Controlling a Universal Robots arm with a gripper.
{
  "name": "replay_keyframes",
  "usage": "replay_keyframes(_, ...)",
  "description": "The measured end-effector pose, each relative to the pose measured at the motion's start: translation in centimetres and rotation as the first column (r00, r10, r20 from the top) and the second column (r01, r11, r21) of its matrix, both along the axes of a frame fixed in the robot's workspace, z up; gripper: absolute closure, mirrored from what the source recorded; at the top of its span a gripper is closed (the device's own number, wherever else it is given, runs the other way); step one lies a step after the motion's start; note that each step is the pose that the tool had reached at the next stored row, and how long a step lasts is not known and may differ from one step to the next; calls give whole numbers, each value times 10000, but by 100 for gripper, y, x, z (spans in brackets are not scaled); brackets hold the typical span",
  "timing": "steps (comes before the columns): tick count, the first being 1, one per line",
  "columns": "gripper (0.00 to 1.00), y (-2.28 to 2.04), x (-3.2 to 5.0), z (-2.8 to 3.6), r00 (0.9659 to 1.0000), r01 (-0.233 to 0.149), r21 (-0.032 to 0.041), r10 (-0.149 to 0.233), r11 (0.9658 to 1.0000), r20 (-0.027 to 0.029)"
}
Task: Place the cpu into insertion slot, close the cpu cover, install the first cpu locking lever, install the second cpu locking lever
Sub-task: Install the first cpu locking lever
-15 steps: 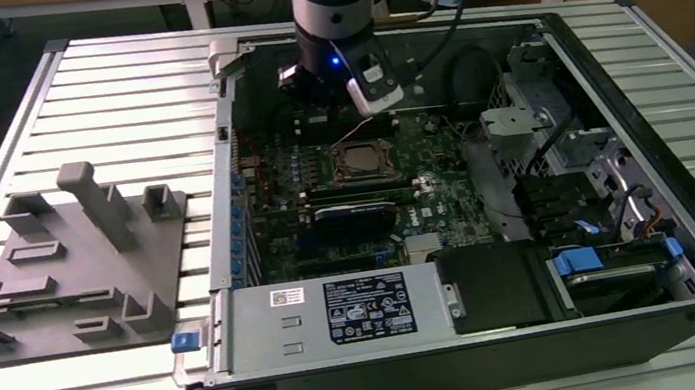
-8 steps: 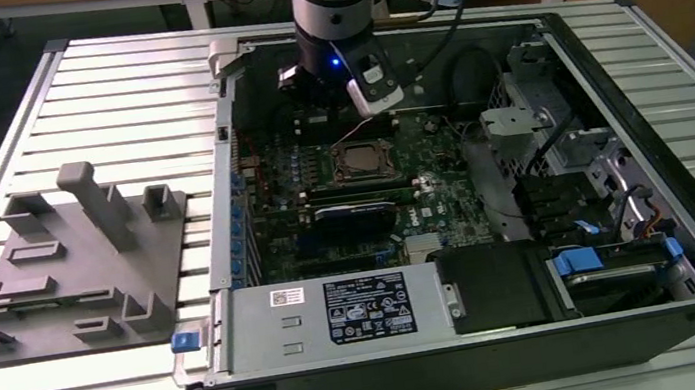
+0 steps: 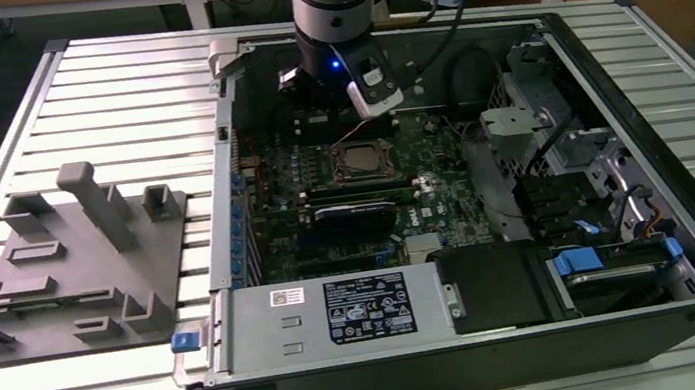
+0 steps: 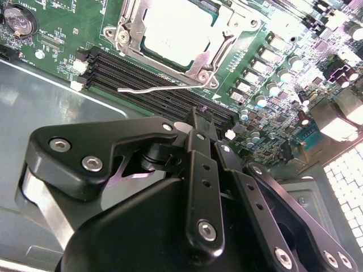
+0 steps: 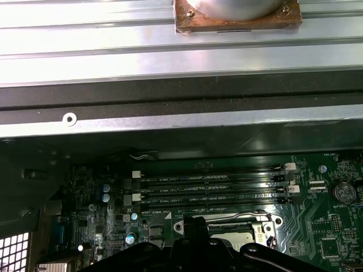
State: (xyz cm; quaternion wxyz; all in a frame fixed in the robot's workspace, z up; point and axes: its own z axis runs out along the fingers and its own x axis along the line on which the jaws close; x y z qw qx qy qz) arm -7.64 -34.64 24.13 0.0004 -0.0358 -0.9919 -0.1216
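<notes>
Here, the end effector (image 4: 195, 116), fingers pressed together and empty, hovers inside the computer case (image 3: 478, 369). Just ahead of its tip a thin locking lever (image 4: 150, 89) lies loose; beyond it the cpu (image 4: 173, 25) sits in the insertion slot (image 4: 121, 35).

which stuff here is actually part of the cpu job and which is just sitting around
Job: cpu, cpu cover, insertion slot, locking lever, hand.
Lying about: grey fixture, memory slots, coin battery, power supply.
</notes>
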Motion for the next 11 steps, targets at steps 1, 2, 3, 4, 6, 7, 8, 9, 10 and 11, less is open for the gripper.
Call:
replay_keyframes(1,89,0,0,0,10000,0,-1,0,10000,0)
replay_keyframes(2,89,0,0,0,10000,0,0,0,10000,0)
replay_keyframes(3,89,0,0,0,10000,0,-1,0,10000,0)
replay_keyframes(4,89,0,0,0,10000,0,0,0,10000,0)
replay_keyframes(6,89,0,0,-1,10000,0,0,0,10000,0)
replay_keyframes(7,89,0,0,-1,10000,0,-1,0,10000,0)
replay_keyframes(8,89,0,0,-1,10000,0,0,0,10000,0)
replay_keyframes(9,89,0,0,-27,10000,0,0,0,10000,0)
replay_keyframes(10,89,0,0,-27,10000,0,0,0,10000,0)
replay_keyframes(11,89,0,0,-61,10000,0,0,0,10000,0)
